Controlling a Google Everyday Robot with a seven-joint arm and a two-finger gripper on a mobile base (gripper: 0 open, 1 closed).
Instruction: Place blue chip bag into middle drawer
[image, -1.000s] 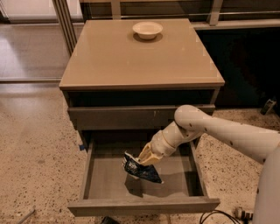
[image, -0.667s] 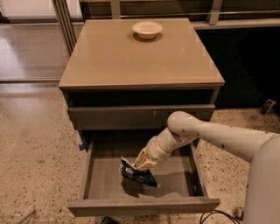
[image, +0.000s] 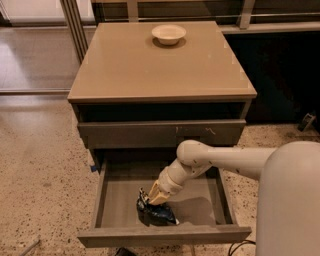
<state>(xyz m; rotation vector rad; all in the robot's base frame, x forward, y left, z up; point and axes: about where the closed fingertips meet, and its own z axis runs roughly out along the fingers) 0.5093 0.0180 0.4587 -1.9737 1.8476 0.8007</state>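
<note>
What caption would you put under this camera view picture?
The gripper meets the blue chip bag inside the open middle drawer, cream bowl atop the cabinet.

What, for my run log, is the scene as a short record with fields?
gripper: down inside the open drawer, at the bag's left end
bag: on the drawer floor, near the front wall
drawer: pulled out
upper drawer: shut, white scuffs on its front
bowl: on the cabinet top, towards the back
</note>
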